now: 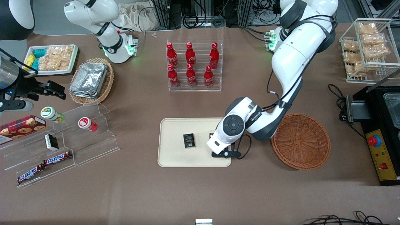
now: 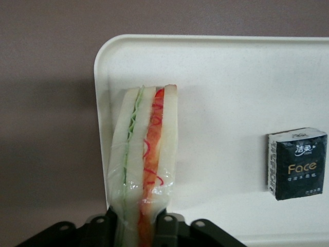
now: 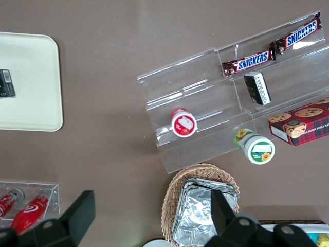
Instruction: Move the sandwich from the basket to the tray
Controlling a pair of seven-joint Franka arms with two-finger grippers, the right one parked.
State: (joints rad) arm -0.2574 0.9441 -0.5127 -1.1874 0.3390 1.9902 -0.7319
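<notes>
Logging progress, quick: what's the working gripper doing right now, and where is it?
Gripper: fingers shut on the sandwich, over the tray at its end nearer the basket.

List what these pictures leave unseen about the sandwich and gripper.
- Front view: the arm's wrist covers the sandwich and most of the gripper over the tray.
- Left wrist view: the sandwich's held end is cut off by the picture edge.
- Whether the sandwich touches the tray: cannot tell.
- Front view: part of the basket hidden by the arm.

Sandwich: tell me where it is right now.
The sandwich is clamped in the gripper above the tray, near the tray's end closest to the basket, apart from the dark tissue pack.
</notes>
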